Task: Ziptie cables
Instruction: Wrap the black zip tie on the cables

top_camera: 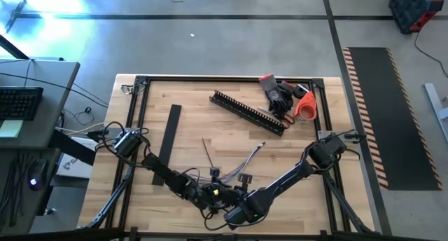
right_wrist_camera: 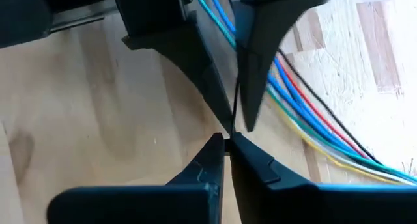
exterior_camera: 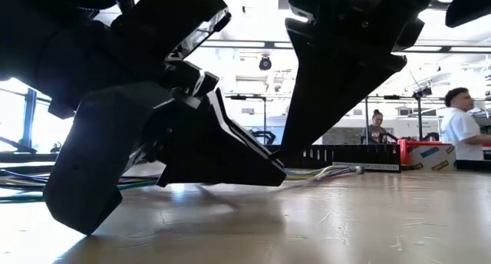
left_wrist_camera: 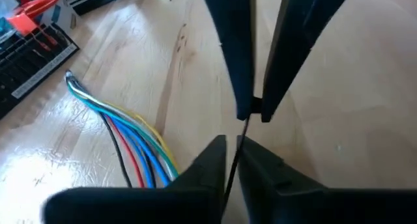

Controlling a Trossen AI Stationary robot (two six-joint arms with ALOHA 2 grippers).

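— Cables (top_camera: 241,164) where? Low centre of the table (top_camera: 294,146), fanning up-right.
— Grippers? Left gripper (top_camera: 210,194) and right gripper (top_camera: 234,214) clenched on a thin dark strand (left_wrist_camera: 229,175), crowding low centre.
— Around? Toothed channel (top_camera: 248,113), gloves (top_camera: 278,94), flat strip (top_camera: 168,134) higher up.

High view: straight down from above, far off, whole table (top_camera: 294,164) and both arms in frame. Low view: at tabletop height, level across the boards into the room, very close to both grippers, which fill the upper frame as silhouettes. Left wrist view: forward past own fingers, close to the wood, facing the right gripper (left_wrist_camera: 255,113) tip to tip. Right wrist view: the mirror of that. Shared by both wrist views: cables (left_wrist_camera: 133,136) beside the jaws.
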